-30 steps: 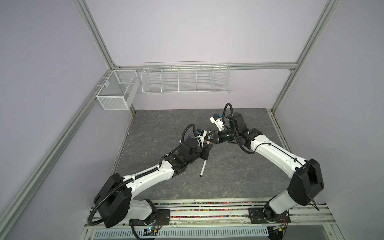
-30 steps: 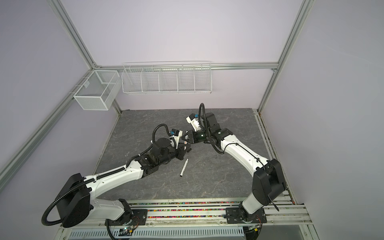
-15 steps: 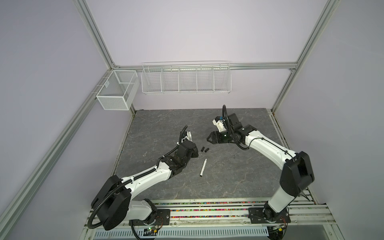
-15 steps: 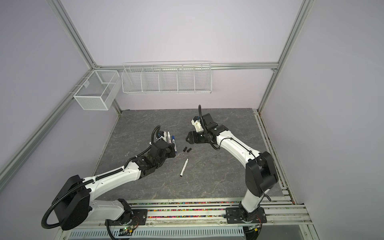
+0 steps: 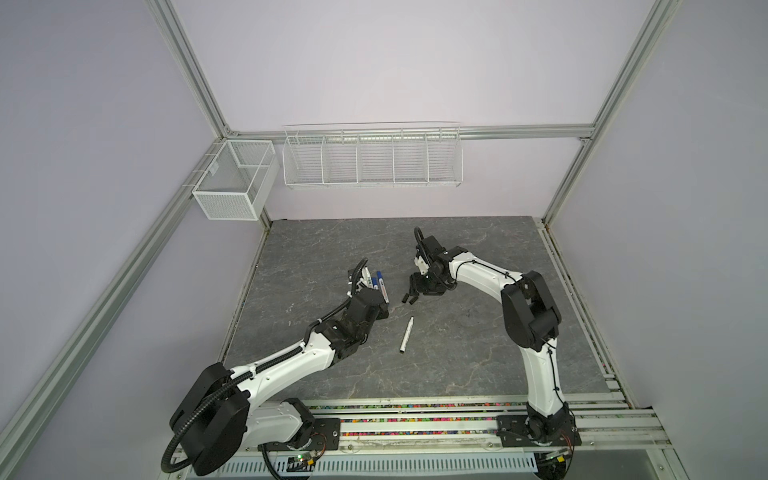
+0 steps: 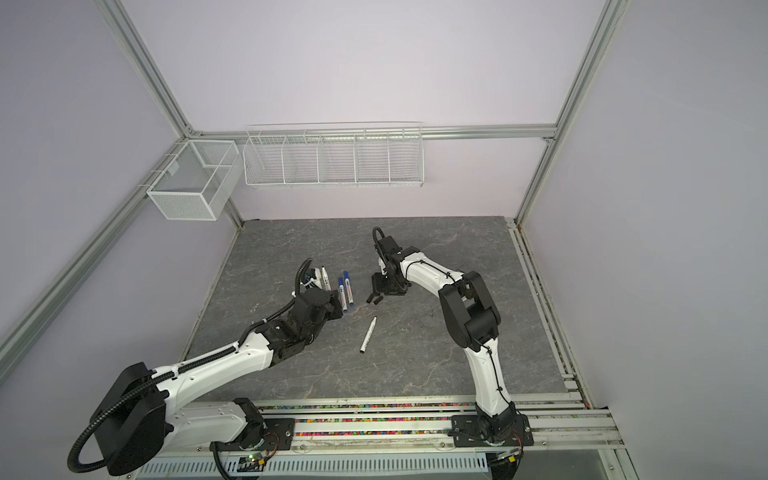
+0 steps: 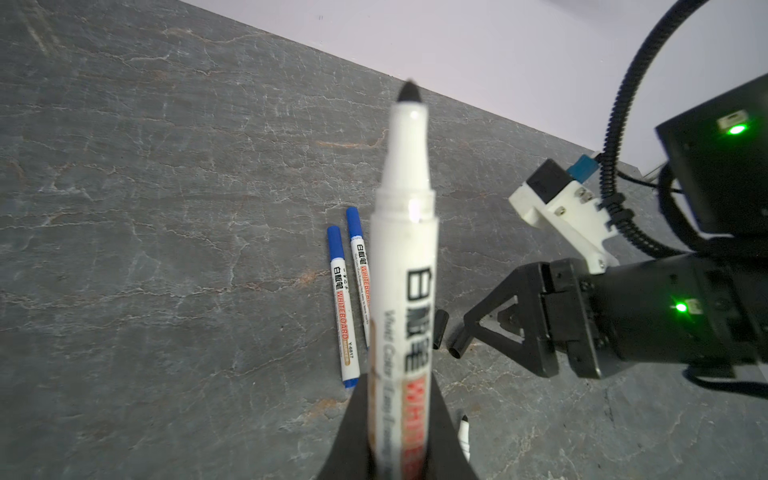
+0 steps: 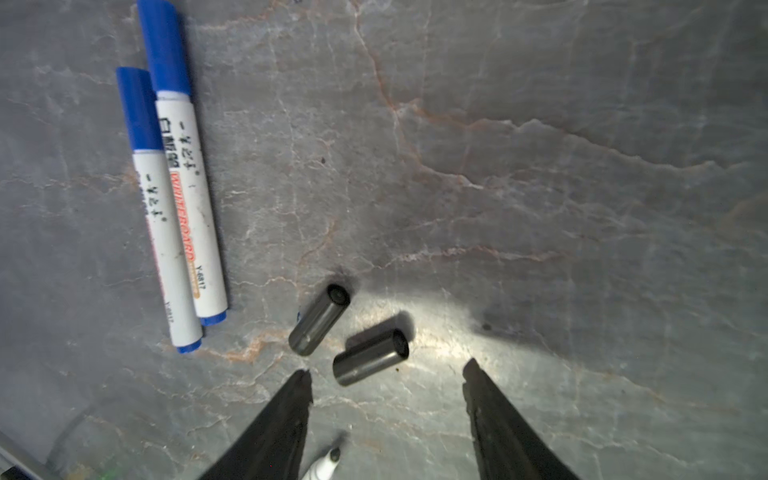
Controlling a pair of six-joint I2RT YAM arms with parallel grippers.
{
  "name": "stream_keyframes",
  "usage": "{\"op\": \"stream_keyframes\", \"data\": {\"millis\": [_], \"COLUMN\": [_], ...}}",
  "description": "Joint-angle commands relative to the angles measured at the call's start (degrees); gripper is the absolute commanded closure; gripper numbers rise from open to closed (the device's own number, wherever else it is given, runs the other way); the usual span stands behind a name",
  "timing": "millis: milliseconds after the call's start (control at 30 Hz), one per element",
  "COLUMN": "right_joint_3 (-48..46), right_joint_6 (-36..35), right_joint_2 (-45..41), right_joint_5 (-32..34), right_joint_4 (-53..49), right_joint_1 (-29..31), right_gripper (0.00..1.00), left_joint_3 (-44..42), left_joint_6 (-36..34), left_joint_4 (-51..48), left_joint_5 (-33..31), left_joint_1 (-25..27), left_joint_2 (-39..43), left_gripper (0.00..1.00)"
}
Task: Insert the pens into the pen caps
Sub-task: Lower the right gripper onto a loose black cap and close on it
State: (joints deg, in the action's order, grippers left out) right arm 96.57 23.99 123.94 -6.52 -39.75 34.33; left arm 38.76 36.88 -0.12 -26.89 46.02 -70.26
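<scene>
Left hand (image 7: 397, 415) grips pen (image 7: 405, 249); right hand (image 8: 387, 369) spread at 2 black caps (image 8: 319, 319) (image 8: 370, 357)

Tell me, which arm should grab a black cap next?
The right. The right gripper is open with a black cap just ahead of its fingertips; the left gripper is busy, shut on an uncapped pen.

This is a robotics lab test cell. Bare lilac walls (image 5: 395, 62) and aluminium frame posts (image 5: 187, 70) close in a grey stone-patterned counter (image 5: 457, 374). A white-and-black left arm (image 5: 286, 365) and right arm (image 5: 536, 365) are bolted to a metal rail (image 5: 415, 419) along the counter's front edge. A wire rack (image 5: 372, 158) and a mesh box (image 5: 232, 183) hang above its back edge.
</scene>
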Motion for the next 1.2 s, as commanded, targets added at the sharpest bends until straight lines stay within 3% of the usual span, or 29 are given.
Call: {"op": "stream_keyframes", "data": {"millis": [0, 567, 733, 933, 1167], "right_joint_3": [1.81, 1.92, 0.67, -0.43, -3.86], "right_joint_6": [0.05, -4.91, -4.83, -3.23, -0.61], "right_joint_2": [2.45, 5.03, 3.65, 3.21, 1.55], "right_joint_5": [2.78, 18.65, 18.47, 14.99, 11.7], "right_joint_4": [-3.72, -8.09, -7.12, -6.16, -4.17], "right_joint_1": [1.68, 3.52, 3.22, 2.33, 0.01], "right_gripper": [0.37, 0.38, 0.4, 0.48, 0.47], "left_joint_3": [-1.12, -2.92, -2.46, -1.62, -1.42], "left_joint_6": [0.67, 1.11, 1.05, 0.82, 0.82], "left_joint_4": [-1.62, -3.04, -2.96, -3.67, -4.08], "left_joint_5": [-2.67, -2.7, -1.49, -1.42, -1.06], "left_joint_1": [0.05, 0.07, 0.12, 0.04, 0.05], "left_joint_2": [2.63, 6.34, 5.43, 4.81, 4.18], "left_gripper": [1.0, 1.0, 1.0, 1.0, 1.0]}}
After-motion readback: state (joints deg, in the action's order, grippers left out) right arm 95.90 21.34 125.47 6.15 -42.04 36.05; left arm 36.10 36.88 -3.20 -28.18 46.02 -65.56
